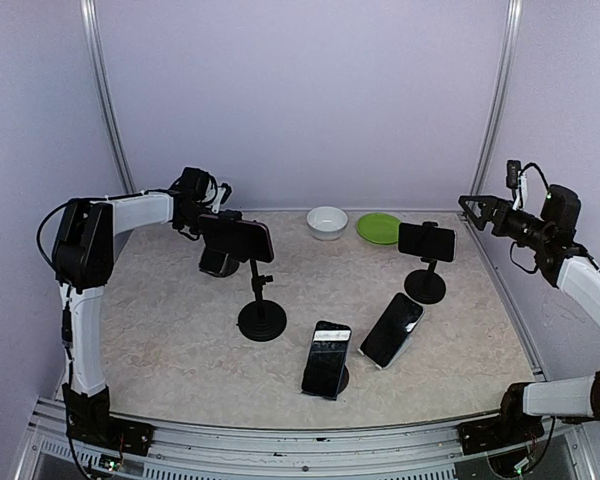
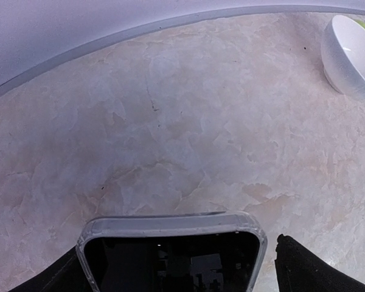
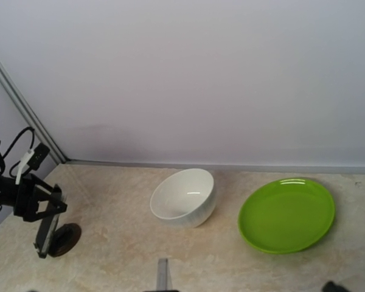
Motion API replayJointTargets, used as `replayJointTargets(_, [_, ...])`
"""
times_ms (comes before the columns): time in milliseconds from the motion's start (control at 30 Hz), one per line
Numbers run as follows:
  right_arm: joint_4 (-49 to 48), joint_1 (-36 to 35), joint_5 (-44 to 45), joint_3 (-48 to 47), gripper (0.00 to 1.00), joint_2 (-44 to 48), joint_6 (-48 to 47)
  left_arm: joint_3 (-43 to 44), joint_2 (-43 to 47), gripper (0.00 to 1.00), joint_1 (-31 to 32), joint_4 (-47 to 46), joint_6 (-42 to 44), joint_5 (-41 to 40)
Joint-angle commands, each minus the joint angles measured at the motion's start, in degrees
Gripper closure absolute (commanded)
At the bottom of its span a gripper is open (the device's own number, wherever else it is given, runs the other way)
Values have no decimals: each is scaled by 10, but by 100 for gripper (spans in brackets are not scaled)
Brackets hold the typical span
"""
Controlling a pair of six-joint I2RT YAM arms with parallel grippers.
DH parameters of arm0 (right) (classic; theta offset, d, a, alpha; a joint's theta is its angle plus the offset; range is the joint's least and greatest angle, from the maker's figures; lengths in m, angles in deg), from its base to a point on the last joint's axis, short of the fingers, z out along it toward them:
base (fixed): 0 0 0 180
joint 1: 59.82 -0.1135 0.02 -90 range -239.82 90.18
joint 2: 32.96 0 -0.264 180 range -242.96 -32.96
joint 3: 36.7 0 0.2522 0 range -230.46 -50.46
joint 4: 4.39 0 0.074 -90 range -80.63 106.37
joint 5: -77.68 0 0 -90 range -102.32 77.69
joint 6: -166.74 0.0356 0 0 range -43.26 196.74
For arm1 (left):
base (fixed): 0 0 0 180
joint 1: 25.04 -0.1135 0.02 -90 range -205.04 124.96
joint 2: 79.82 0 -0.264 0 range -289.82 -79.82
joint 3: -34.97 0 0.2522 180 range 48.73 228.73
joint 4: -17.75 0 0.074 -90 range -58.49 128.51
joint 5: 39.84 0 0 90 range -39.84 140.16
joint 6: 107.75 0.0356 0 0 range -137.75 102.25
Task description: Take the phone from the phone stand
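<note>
Grasping is the step in hand: the left gripper point(image 2: 176, 246) straddles the top edge of the phone point(image 2: 170, 261), a clear-cased handset that seems to rest on the low phone stand point(image 3: 66, 239) at the rear left of the table point(image 1: 160, 330). In the top view it is partly hidden behind a second phone point(image 1: 237, 238) on a tall stand point(image 1: 262, 300). The jaws are spread. A sliver of table shows between one finger point(image 2: 304, 271) and the case, so I judge the pinch not yet made. The next move calls for closing squarely on the phone's edges, then lifting it clear without dragging the stand. The right gripper point(image 1: 475, 208) hangs well apart, apparently parted and holding nothing.
</note>
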Motion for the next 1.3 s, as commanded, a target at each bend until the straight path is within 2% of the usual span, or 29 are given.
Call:
replayJointTargets(0, [4,7,17,3,0,-2,-2,23,-22,1,11,13,3,-46])
replayJointTargets(233, [6,7,21,1,0,-1,-3,28,-25,11,19,16,0,-62])
replayJointTargets(567, [2,8,18,3,0,-5,-2,28,15,41,18,11,-18,-62])
replayJointTargets(700, [-1,8,13,1,0,-8,1,43,30,49,13,26,-27,-54])
replayJointTargets(867, [-7,8,8,4,0,-9,5,51,58,55,-1,42,-41,-34])
replayJointTargets(1033, [-13,8,7,9,0,-7,7,39,91,58,-12,63,-52,-52])
replayJointTargets(1267, [-22,8,8,19,0,5,11,-58,172,60,-53,72,-77,-65])
